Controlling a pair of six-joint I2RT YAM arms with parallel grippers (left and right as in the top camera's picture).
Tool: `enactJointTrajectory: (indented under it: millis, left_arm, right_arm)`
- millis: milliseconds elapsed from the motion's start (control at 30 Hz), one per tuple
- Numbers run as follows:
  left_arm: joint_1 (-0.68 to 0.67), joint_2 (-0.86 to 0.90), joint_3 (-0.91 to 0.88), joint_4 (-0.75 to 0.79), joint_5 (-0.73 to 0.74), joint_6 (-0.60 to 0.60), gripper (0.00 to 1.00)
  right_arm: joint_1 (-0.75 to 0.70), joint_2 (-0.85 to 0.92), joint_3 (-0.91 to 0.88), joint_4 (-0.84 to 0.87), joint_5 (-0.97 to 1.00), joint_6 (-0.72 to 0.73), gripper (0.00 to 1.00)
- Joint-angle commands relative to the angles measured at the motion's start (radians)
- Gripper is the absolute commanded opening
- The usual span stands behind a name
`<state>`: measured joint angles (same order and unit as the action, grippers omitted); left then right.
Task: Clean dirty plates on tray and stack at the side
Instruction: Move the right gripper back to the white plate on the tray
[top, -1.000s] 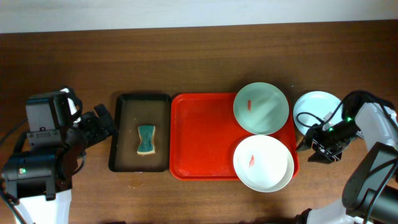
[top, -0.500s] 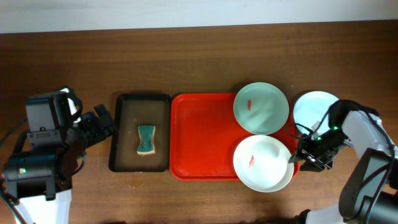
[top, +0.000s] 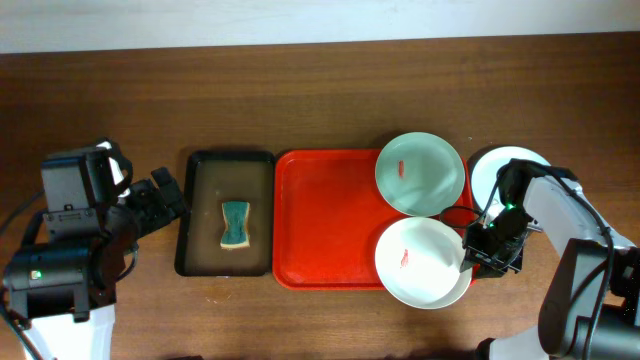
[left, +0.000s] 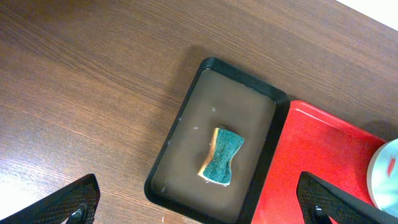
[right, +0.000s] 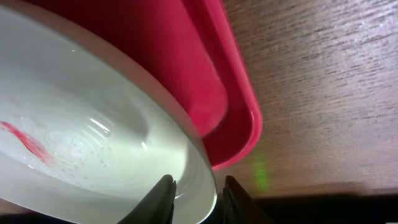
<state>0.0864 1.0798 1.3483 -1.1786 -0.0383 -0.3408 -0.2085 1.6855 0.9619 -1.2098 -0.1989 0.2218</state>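
Overhead view: the red tray (top: 325, 220) lies in the middle of the table (top: 300, 90), with a mint plate (top: 420, 175) on its far right corner and a white plate (top: 420, 262) on its near right corner. The two touch, and each carries a red smear (top: 405, 258). A third plate (top: 490, 172) sits on the wood just right of the tray, partly hidden by the right arm. The right gripper (top: 468, 252) is at the white plate's right edge. A black tray (top: 200, 215) holding a sponge (top: 235, 223) lies against the red tray's left side. The left gripper (top: 165, 198) is just left of it, well apart from every plate.

Left wrist view: only here can the left fingers (left: 74, 202) be read. They are spread wide at the bottom corners of the frame, with nothing between them. The sponge lies tilted in murky water, and a sliver of the mint plate shows at the right edge.

Right wrist view: this close view shows what the overhead cannot. The white plate's rim passes between the two fingertips (right: 165, 193), one inside the bowl and one outside over the tray's edge. Whether they press on the rim or only straddle it cannot be told.
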Motion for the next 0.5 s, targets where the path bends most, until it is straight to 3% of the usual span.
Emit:
enactJointTrajectory:
  millis: [0, 367, 433, 467]
  left_arm:
    - [0.004, -0.006, 0.003, 0.002, -0.011, -0.01, 0.99]
    - [0.004, -0.006, 0.003, 0.002, -0.011, -0.01, 0.99]
    - [0.004, -0.006, 0.003, 0.002, -0.011, -0.01, 0.99]
    - [0.004, -0.006, 0.003, 0.002, -0.011, -0.01, 0.99]
  right_arm:
    - [0.007, -0.013, -0.005, 0.003, 0.013, 0.023, 0.24]
    - [0.037, -0.012, -0.037, 0.029, 0.035, 0.055, 0.24]
    - [0.061, -0.012, -0.053, 0.054, 0.039, 0.06, 0.2]
    - [0.075, -0.012, -0.06, 0.061, 0.038, 0.08, 0.1]
